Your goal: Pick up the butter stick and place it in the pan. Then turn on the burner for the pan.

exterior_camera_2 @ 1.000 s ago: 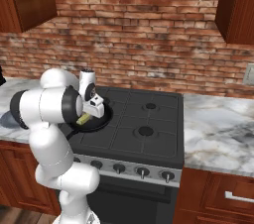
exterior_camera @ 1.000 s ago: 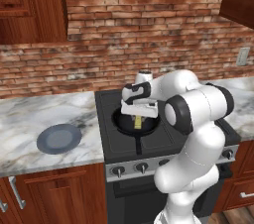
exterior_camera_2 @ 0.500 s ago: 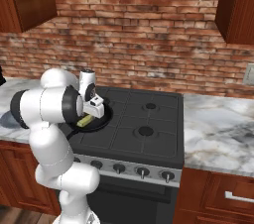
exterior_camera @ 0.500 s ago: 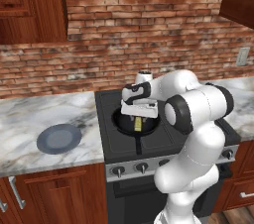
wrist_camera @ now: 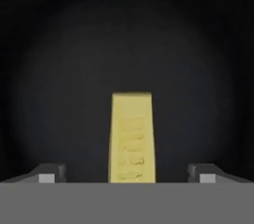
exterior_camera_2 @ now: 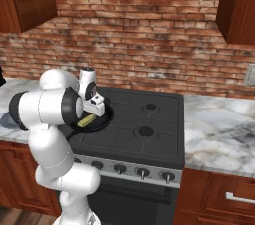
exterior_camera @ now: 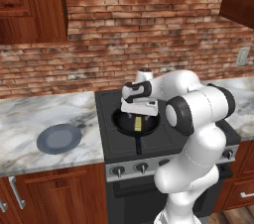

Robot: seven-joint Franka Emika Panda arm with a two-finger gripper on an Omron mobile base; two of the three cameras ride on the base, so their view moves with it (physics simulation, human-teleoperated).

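The pale-yellow butter stick [exterior_camera: 138,124] [exterior_camera_2: 86,120] lies flat inside the black pan [exterior_camera: 118,120] [exterior_camera_2: 103,121], which sits on the stove's front left burner. Directly over the pan hangs my gripper [exterior_camera: 139,114] [exterior_camera_2: 94,111], pointing down. Seen from the hand, the gripper [wrist_camera: 127,175] is open: its fingertips [wrist_camera: 47,174] stand wide at either side, apart from the butter stick [wrist_camera: 131,139], which rests on the pan's dark floor [wrist_camera: 124,44]. The pan's handle [exterior_camera: 141,141] points toward the stove front.
A flat grey-blue plate [exterior_camera: 58,138] rests on the marble counter left of the stove. A row of knobs [exterior_camera: 118,170] [exterior_camera_2: 119,168] runs along the stove front. Other burners [exterior_camera_2: 146,131] lie to the right of the pan.
The jaws have gone from shut on the butter stick to wide open, and the stick now lies loose in the pan. The arm has hardly moved.
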